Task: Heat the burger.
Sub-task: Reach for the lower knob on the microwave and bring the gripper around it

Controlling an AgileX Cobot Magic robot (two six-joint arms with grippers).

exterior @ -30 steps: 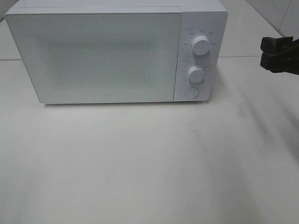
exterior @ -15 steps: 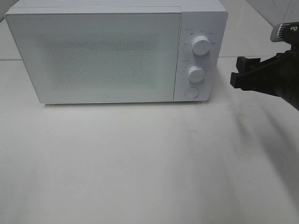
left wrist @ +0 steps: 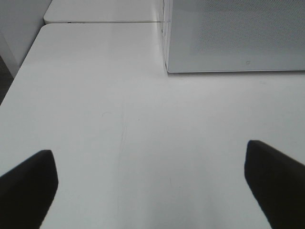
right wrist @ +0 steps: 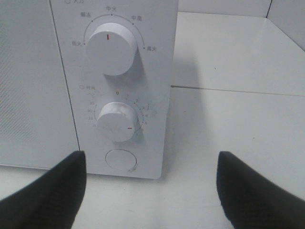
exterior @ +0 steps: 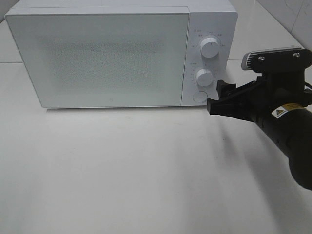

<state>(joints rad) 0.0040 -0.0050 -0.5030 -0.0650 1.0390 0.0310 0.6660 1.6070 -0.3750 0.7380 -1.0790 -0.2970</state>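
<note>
The burger is out of view. A white microwave point(exterior: 107, 58) stands at the back of the table with its door shut. My right gripper point(exterior: 217, 97) is open and empty, just right of the microwave's lower front corner, beside the round button point(exterior: 199, 96). In the right wrist view the right gripper point(right wrist: 150, 157) faces the control panel, with the upper knob point(right wrist: 111, 47), the lower knob point(right wrist: 116, 121) and the button point(right wrist: 120, 159) ahead of it. My left gripper point(left wrist: 148, 150) shows only in its wrist view, open and empty over the bare table, with the microwave point(left wrist: 238, 33) ahead.
The white table point(exterior: 146, 170) stretches in front of the microwave. A seam point(right wrist: 238, 90) between tabletops runs to the right of the microwave. A tiled wall point(exterior: 292, 14) rises at the back right.
My right arm has come in from the right edge, moving left and down toward the microwave's control panel. Its jaws stay open. The microwave has not moved.
</note>
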